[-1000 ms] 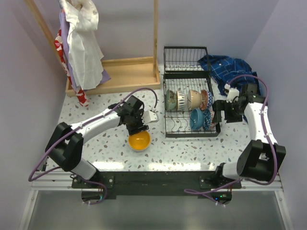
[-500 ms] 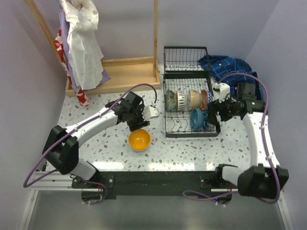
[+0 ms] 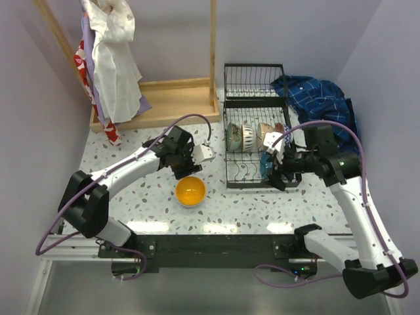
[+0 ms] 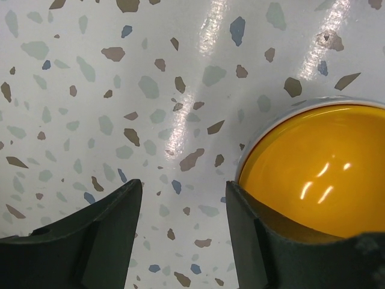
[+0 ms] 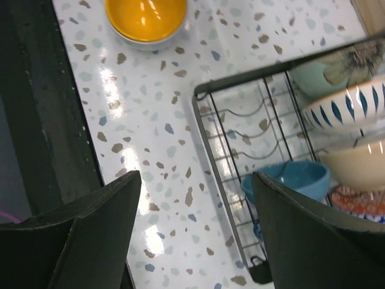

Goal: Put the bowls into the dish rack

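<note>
1. Starting big: your speckled table (image 3: 138, 197) carries everything. A wooden clothes stand (image 3: 164, 102) w/ hung garments is at back left.
2. The dish rack (image 3: 228, 151) (image 5: 204, 129) sits right of centre, w/ a blue plaid cloth (image 3: 315, 95) behind it to the right.
3. Your R gripper (image 3: 275, 177) (image 5: 195, 180) hangs over the rack's near end, jaws wide apart, nothing btwn them.
4. Your L gripper (image 3: 187, 170) (image 4: 183, 205) is low by the yellow bowl (image 3: 191, 191) (image 4: 319, 168) (image 5: 145, 18), jaws part open and empty. One finger overlaps the rim in the wrist view; contact can't be told.
5. In the rack's back row on edge are the green bowl (image 3: 234, 136) (image 5: 325, 75), striped bowl (image 3: 249, 136) (image 5: 343, 105), beige bowl (image 3: 266, 133) (image 5: 355, 159) and red-orange bowl (image 5: 361, 201). The teal bowl (image 3: 266, 164) (image 5: 295, 177) is in the near row.
6. The yellow bowl stands upright on the table, left of the rack, apart from it.
</note>
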Available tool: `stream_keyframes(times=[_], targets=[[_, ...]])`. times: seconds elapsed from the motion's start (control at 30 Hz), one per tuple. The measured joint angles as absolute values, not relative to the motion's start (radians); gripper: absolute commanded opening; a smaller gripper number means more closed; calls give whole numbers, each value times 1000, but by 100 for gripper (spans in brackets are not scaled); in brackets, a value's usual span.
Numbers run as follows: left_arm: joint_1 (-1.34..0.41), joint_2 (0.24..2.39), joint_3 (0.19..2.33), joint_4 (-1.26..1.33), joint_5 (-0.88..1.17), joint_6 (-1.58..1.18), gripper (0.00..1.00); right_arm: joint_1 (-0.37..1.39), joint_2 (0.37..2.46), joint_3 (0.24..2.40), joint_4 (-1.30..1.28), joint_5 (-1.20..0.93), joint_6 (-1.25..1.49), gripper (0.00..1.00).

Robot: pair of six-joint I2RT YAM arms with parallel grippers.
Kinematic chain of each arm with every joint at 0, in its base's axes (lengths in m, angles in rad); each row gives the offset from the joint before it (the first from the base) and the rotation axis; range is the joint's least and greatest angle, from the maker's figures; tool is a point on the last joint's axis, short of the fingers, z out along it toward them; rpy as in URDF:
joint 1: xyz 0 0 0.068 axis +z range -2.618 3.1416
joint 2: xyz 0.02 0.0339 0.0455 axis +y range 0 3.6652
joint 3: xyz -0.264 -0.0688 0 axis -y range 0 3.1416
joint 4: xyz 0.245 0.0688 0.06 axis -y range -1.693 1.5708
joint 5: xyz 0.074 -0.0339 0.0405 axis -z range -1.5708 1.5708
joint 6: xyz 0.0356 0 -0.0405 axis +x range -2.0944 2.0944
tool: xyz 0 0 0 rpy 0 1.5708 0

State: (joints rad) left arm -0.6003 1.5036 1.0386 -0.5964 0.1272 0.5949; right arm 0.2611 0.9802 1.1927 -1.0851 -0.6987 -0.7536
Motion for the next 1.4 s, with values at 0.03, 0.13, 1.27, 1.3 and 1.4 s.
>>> stream_keyframes(times=[0.03, 0.13, 1.27, 1.3, 1.4], targets=[[-597, 1504, 1032, -593, 129, 595, 63, 295, 991, 1202, -1077, -698, -752, 77], [-593, 1502, 1028, -592, 130, 594, 63, 440, 1038, 1237, -1023, -671, -733, 77], [-543, 1461, 788, -381, 303, 525, 62, 1135, 1517, 1250, -622, -456, -835, 71], [-542, 1464, 783, -369, 309, 519, 62, 1140, 1531, 1254, -616, -454, -835, 71], [-537, 1474, 770, -331, 343, 503, 62, 1156, 1574, 1267, -604, -443, -836, 68]])
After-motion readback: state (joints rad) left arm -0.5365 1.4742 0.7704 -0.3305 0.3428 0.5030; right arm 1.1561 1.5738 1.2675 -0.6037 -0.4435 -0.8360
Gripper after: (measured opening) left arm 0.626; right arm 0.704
